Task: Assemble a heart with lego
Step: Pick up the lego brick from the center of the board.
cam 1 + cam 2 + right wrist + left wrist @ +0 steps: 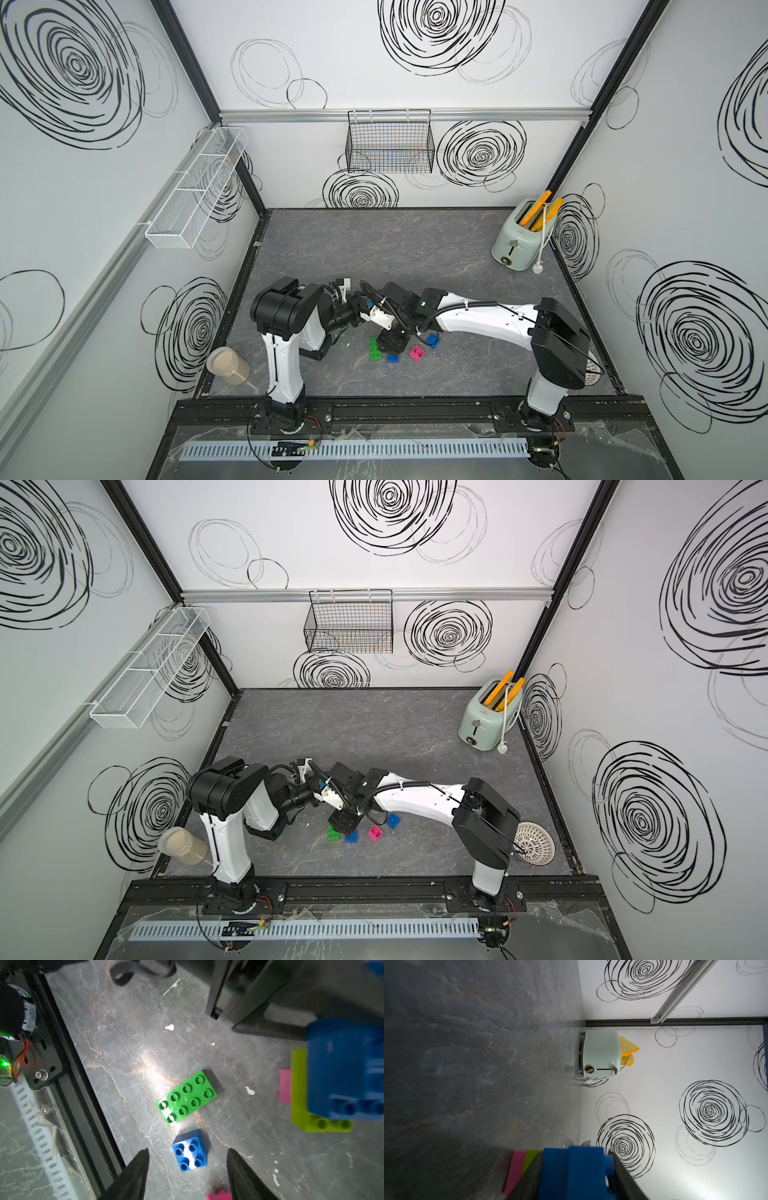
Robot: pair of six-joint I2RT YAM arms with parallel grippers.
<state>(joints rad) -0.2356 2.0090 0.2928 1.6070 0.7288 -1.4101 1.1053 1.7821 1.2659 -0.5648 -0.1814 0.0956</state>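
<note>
In the left wrist view the brick stack [571, 1174] is blurred and cut off by the picture's edge. Only blue, lime and pink parts show, pinched by the left tool [575, 1176]. In both top views the stack is hidden beneath the right arm [478, 320]. The right wrist view cuts off the right tool [188, 1152], showing only its fingers [135, 1176], and a pink brick [219, 1195]. In a top view the right tool covers part of the green brick [373, 347]. The arm hides most of a white perforated disc [592, 372] near the right front corner of the surface [415, 249].
</note>
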